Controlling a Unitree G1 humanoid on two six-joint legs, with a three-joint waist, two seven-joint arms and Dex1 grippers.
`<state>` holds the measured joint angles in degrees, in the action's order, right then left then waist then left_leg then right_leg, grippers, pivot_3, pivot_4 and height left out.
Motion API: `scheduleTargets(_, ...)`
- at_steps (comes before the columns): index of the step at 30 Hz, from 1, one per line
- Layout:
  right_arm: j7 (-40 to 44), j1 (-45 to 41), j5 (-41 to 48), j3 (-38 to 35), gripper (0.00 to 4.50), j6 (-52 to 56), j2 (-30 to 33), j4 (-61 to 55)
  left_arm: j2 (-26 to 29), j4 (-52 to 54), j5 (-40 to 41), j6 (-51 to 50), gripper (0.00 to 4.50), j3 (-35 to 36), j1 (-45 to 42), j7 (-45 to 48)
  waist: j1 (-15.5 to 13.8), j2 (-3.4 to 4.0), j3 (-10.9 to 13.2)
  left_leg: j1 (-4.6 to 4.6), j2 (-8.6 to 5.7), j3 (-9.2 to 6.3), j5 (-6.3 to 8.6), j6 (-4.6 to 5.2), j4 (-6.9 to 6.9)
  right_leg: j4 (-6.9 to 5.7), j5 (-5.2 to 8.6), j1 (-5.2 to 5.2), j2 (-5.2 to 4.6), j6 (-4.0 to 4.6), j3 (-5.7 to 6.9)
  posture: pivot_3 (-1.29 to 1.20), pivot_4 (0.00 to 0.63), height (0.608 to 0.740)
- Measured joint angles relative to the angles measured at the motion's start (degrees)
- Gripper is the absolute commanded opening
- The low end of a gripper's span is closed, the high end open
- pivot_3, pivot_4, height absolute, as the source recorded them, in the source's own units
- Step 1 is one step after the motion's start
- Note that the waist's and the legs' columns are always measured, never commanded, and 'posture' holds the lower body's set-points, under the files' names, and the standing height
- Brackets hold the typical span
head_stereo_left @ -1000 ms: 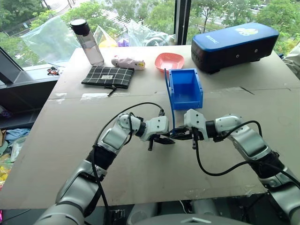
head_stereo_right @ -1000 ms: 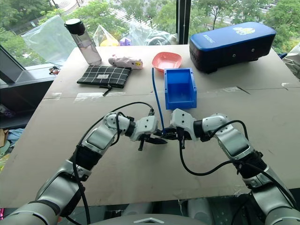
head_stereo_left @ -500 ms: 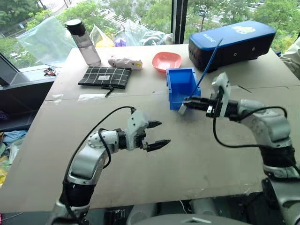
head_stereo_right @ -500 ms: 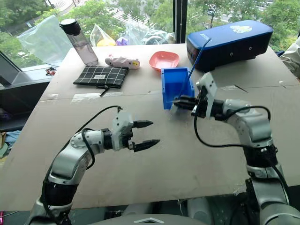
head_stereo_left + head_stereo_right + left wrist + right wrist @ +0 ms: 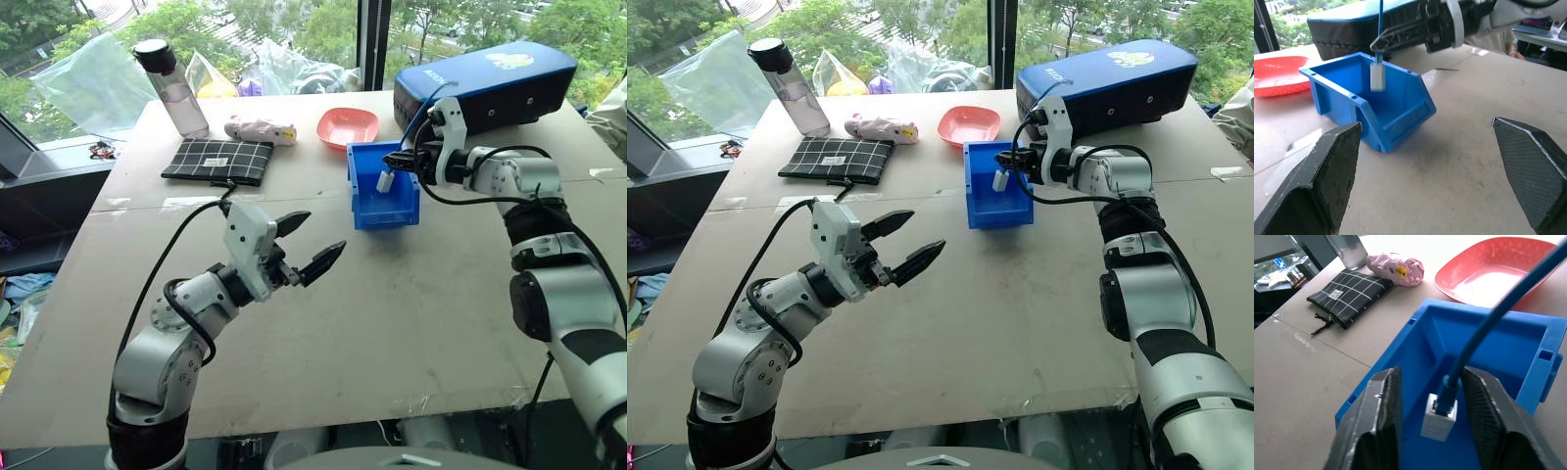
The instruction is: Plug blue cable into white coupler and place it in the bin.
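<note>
Placing step: the right gripper (image 5: 1432,396), black fingers parted around the thin blue cable (image 5: 1498,313) plugged into the small white plastic coupler (image 5: 1439,423), hangs over the small blue plastic bin (image 5: 387,201); full release presumably next; left gripper (image 5: 315,242) gapes empty.

counter (image 5: 411,323) | water bottle (image 5: 175,86) at far left | checked pouch (image 5: 217,160) near it | pink roll (image 5: 260,130) | red dish (image 5: 351,127) | dark-blue case (image 5: 485,83) far right

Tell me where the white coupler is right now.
The white coupler hangs on the end of the blue cable, over the bin, between the fingers of the right gripper.
</note>
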<state>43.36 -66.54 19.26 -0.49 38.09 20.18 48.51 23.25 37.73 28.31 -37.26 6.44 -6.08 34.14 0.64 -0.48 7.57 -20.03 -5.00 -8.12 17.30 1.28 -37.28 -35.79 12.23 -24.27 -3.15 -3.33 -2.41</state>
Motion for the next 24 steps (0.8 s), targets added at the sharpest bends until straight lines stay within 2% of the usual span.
scheduleTargets(1, 0.3, 0.1, -0.4, 0.0, 3.79, -0.4, 0.4, 0.0, 0.0, 0.0, 0.1, -0.1, 4.35, -0.2, 0.0, -0.7, 0.0, 0.01, 0.0, 0.0, 0.0, 0.02, 0.0, 0.0, 0.0, -0.01, 0.0, -0.01, 0.0, 0.0, -0.02, 0.0, 0.15, 0.74)
scheduleTargets(3, 1.7, 2.1, -0.6, -0.5, 4.41, -1.5, 2.4, -3.9, 0.0, 0.1, 0.6, -0.2, 4.35, -0.5, -0.1, -1.8, -0.1, 0.01, 0.0, 0.0, 0.0, -0.04, 0.0, 0.0, -0.01, -0.01, 0.0, 0.0, 0.0, 0.0, 0.05, 0.0, 0.15, 0.74)
scheduleTargets(7, 6.4, 13.0, 1.8, -2.6, 4.41, -2.6, 7.6, -19.8, 1.0, 0.6, 2.1, -0.7, 4.35, -0.3, 1.6, -1.9, -0.3, 0.0, 0.0, -0.04, 0.01, -0.11, 0.01, 0.0, -0.01, 0.02, 0.0, 0.02, 0.0, 0.0, 0.07, 0.0, 0.15, 0.74)
scheduleTargets(9, 11.2, 25.1, 4.7, -5.0, 4.41, -4.8, 11.6, -32.9, 3.4, 0.5, 3.3, -1.3, 4.35, 0.3, 4.3, -0.7, -0.5, 0.01, 0.0, -0.09, 0.04, -0.16, 0.01, 0.0, 0.0, 0.04, 0.01, 0.0, -0.01, -0.01, 0.06, 0.0, 0.15, 0.74)
scheduleTargets(12, 13.8, 40.7, 8.1, -10.6, 4.41, -7.5, 15.2, -47.4, 7.1, 0.2, 5.3, -1.8, 4.35, 2.1, 8.4, 2.2, -0.5, 0.16, 0.1, -0.08, 0.04, -0.01, 0.01, 0.0, 0.0, -0.04, 0.01, -0.07, 0.0, -0.01, 0.03, 0.0, 0.15, 0.74)
scheduleTargets(15, 15.9, 51.6, 8.6, -16.1, 4.41, -10.2, 20.3, -54.9, 10.3, 0.0, 6.4, -1.6, 4.35, 4.7, 12.3, 4.8, -0.4, 0.26, 0.1, 0.08, 0.05, 0.12, 0.03, 0.03, 0.0, -0.07, 0.01, 0.05, 0.0, -0.01, -0.05, 0.0, 0.15, 0.74)
scheduleTargets(18, 20.7, 66.5, 8.4, -22.9, 4.41, -14.1, 25.4, -59.2, 13.3, 0.1, 7.3, -0.6, 4.35, 8.5, 18.5, 8.1, -0.8, 0.27, 0.1, 0.32, 0.11, 0.08, 0.17, 0.26, 0.02, 0.06, 0.04, 0.42, 0.01, -0.02, 0.04, 0.0, 0.15, 0.74)
scheduleTargets(21, 23.3, 76.8, 7.6, -28.9, 4.41, -18.2, 25.8, -58.6, 14.9, 0.2, 8.1, 0.1, 4.35, 11.9, 24.7, 10.7, -1.3, 0.27, 0.2, 0.34, 0.12, 0.19, 0.19, 0.3, -0.01, 0.11, 0.04, 0.46, 0.01, -0.02, -0.04, 0.0, 0.15, 0.74)
scheduleTargets(24, 25.4, 82.7, 7.5, -33.6, 4.41, -22.4, 26.0, -57.7, 16.4, 0.4, 9.6, 0.3, 4.35, 14.9, 28.4, 13.0, -1.4, 0.31, 0.2, 0.37, 0.12, 0.23, 0.21, 0.34, -0.05, 0.12, 0.06, 0.52, 0.0, -0.05, -0.06, 0.0, 0.15, 0.74)
